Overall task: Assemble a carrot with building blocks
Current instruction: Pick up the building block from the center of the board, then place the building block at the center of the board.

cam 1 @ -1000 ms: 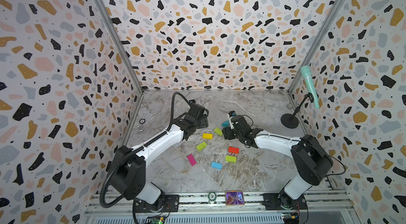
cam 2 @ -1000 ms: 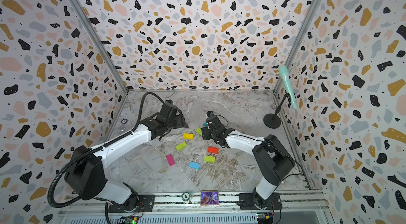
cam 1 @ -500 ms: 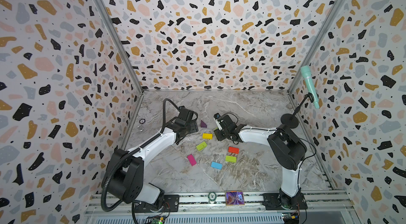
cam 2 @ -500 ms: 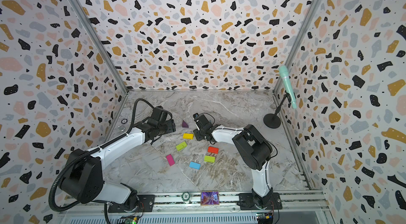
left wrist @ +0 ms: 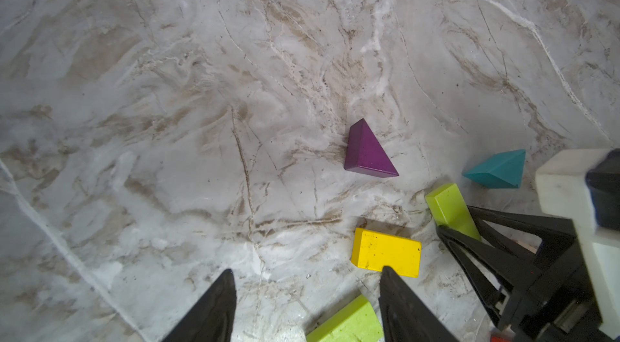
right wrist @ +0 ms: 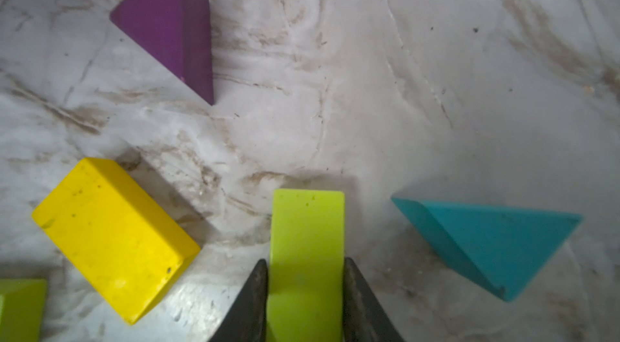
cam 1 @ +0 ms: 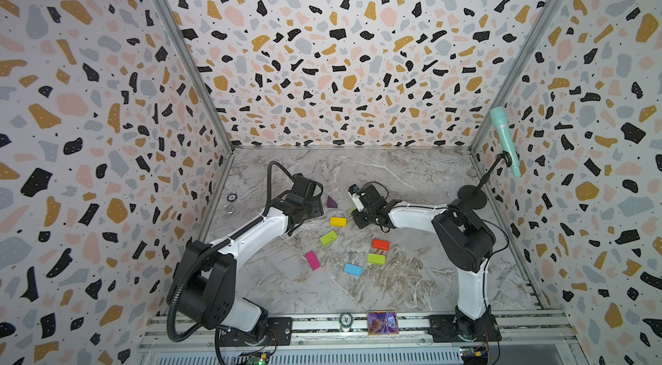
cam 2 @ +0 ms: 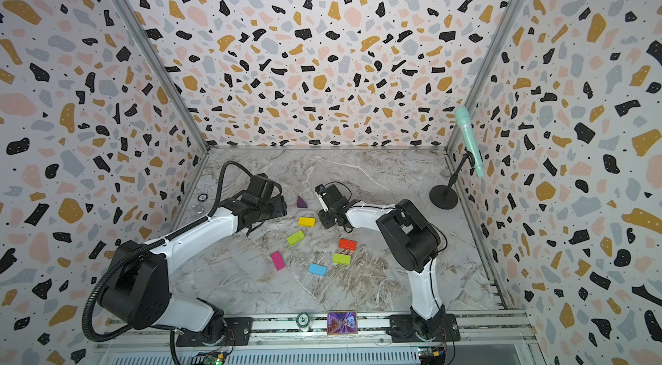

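No writing is legible; the small purple picture card [cam 1: 382, 322] on the front rail is too small to read. The grey-veined marble worktop [cam 1: 412, 166] is scuffed brown and walled by speckled terrazzo-patterned panels [cam 1: 322, 41]. The right pincer [right wrist: 305, 264] pinches a lime green rectangular brick [right wrist: 307, 223] that sits between a yellow rectangular brick [right wrist: 110, 236] and a teal triangular wedge [right wrist: 486, 239]. The left pincer [left wrist: 307, 271] is spread and empty, near a purple triangular wedge [left wrist: 367, 152].

In a top view, mid-frame: a wedge [cam 1: 332, 202] lies uppermost, with the first brick [cam 1: 337, 221], second brick [cam 1: 328, 238] and third brick [cam 1: 312, 260] descending below it toward the lower left; a trio of bricks [cam 1: 376, 258] sits right of the last two. Right wrist view: a fourth brick [right wrist: 307, 223] sits between the fingers of the right gripper [right wrist: 304, 260], flanked by the first brick and a second wedge [right wrist: 486, 243]
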